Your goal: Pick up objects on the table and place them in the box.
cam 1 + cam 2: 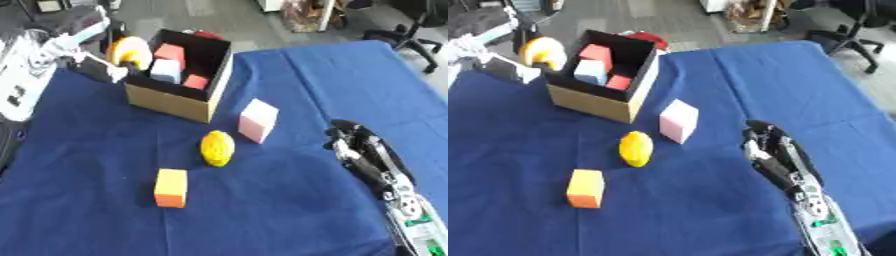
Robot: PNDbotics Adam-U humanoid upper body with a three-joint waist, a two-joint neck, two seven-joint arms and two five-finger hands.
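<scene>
Nearest, at the lower right: right hand (773,152) hovering over bare blue tablecloth (289,200), fingers gently bent and spread, holding nothing and touching nothing. Ahead and to its left, three loose pieces waiting on the cloth: orange block (171,187) closest, yellow lemon-shaped object (217,148) just beyond it, pink cube (258,120) a little farther and nearest the hand's side, each apart from the others. Farther still, cardboard box (175,101) with dark inner walls, already holding a red block (169,52), a pale blue-white block (165,70) and a smaller red piece (196,81). At the far left, beside the box's outer wall, left hand (112,70) only partly made out, holding a yellow-and-white round object (131,51); cannot tell whether those fingers are curled or straight. Step in hand, by judgement: placing the round object in the box, task partly done, three pieces left on the cloth. Next move likely calls for the left hand to put the yellow-and-white round object into the box.
</scene>
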